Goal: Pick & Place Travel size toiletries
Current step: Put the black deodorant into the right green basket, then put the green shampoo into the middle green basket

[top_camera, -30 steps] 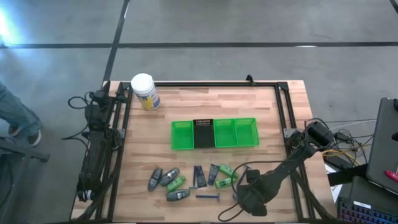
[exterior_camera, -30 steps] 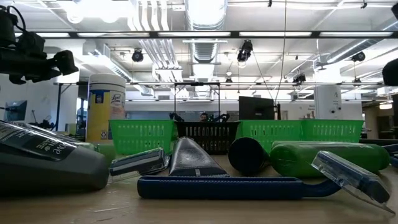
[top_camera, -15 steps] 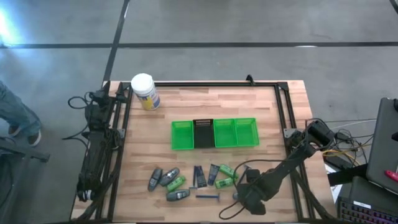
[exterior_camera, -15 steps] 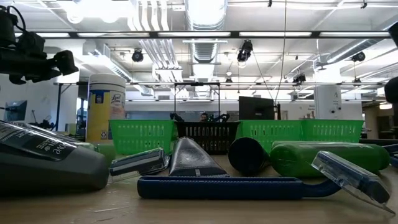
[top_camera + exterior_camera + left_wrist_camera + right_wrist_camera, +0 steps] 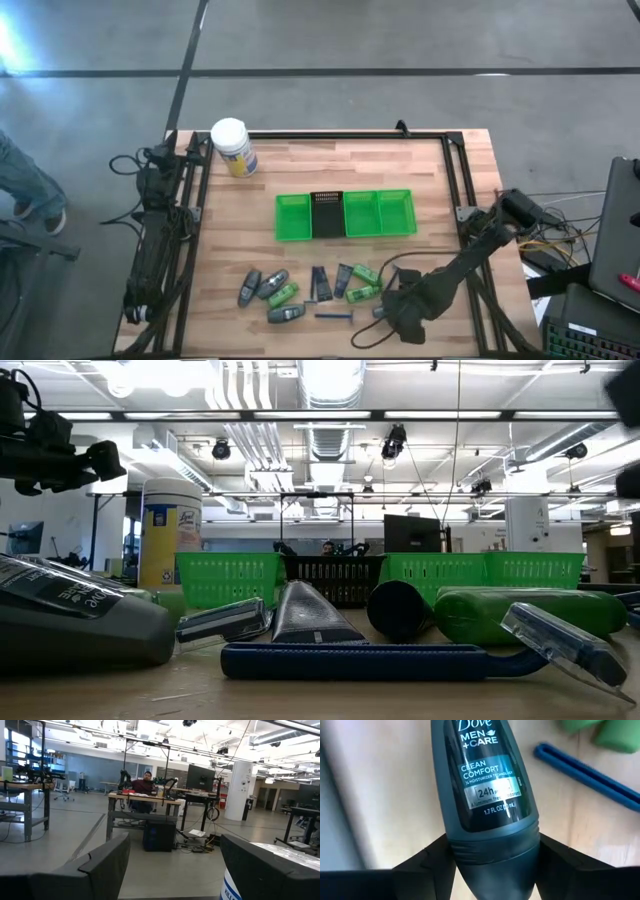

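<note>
The travel size toiletries (image 5: pixel 300 290) lie in a loose row near the table's near edge: grey tubes (image 5: pixel 250 288), green mini bottles (image 5: pixel 283 294), dark packets (image 5: pixel 320 283) and a blue-handled razor (image 5: pixel 333 316). My right gripper (image 5: pixel 388 308) is low at the right end of that row. It is shut on a grey Dove deodorant tube (image 5: pixel 487 785). The razor (image 5: pixel 585 775) lies just beyond it. My left gripper (image 5: pixel 172 870) is open and parked at the table's far left corner, beside the white jar (image 5: pixel 231 147). My right gripper pinches the grey deodorant tube at its rounded cap end (image 5: pixel 492 850), one finger (image 5: pixel 427 862) on each side. The fingers lie along the tube, and its labelled body points away from the wrist. Whether it rests on the wood or is lifted, I cannot tell.
The green four-compartment tray (image 5: pixel 278 218) sits mid-table, with one section dark. The white jar with the yellow label stands at the far left. A black frame rail (image 5: pixel 455 180) runs along the table's edges. Bare wood lies between the tray and the toiletries. A person sits in the room behind (image 5: pixel 145 782).
My right arm's elbow has swung slightly toward the table's right edge, while its gripper has stayed low at the right end of the toiletry row. The toiletries on the table have not moved.
</note>
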Action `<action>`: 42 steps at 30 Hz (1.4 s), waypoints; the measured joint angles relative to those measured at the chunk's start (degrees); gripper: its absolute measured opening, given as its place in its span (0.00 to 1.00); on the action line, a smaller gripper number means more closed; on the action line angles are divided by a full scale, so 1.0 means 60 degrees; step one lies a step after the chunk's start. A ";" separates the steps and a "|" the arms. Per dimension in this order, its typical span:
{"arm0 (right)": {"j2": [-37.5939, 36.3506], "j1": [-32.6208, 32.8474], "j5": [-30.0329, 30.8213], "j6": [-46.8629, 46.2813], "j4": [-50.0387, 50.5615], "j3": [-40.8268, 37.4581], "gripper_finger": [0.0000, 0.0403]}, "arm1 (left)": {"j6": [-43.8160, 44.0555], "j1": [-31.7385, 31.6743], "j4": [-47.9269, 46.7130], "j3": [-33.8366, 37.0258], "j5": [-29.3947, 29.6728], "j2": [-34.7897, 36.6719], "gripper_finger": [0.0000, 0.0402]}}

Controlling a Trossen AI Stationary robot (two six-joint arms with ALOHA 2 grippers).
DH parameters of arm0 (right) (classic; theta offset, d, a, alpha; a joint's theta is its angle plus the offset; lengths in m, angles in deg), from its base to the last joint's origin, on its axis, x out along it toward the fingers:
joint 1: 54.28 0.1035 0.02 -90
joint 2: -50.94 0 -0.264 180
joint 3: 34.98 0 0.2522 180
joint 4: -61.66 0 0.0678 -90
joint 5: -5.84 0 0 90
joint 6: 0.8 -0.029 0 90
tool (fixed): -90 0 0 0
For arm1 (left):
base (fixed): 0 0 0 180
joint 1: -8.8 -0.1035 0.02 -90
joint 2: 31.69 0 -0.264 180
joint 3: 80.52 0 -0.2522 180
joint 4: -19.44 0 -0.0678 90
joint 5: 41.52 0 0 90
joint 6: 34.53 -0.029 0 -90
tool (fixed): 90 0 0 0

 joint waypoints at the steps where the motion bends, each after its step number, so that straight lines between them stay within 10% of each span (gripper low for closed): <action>1: -0.0229 0.0005 0.0149 -0.0213 0.0121 0.0004 0.49 | -0.0003 0.0000 0.0000 0.0000 0.0002 0.0003 0.78; 16: -0.5045 -0.2326 0.3952 -1.0169 0.2572 -0.2447 0.52 | -0.0003 0.0000 -0.0004 0.0000 -0.0001 -0.0005 0.78; 31: -0.5224 -0.6761 0.2030 -0.7160 0.0507 -0.3471 0.55 | -0.0002 0.0000 -0.0004 0.0000 -0.0001 -0.0005 0.78; 42: -0.3852 -0.7124 0.1295 -0.6603 -0.0366 -0.3347 0.64 | -0.0003 0.0004 -0.0004 0.0000 -0.0001 -0.0008 0.78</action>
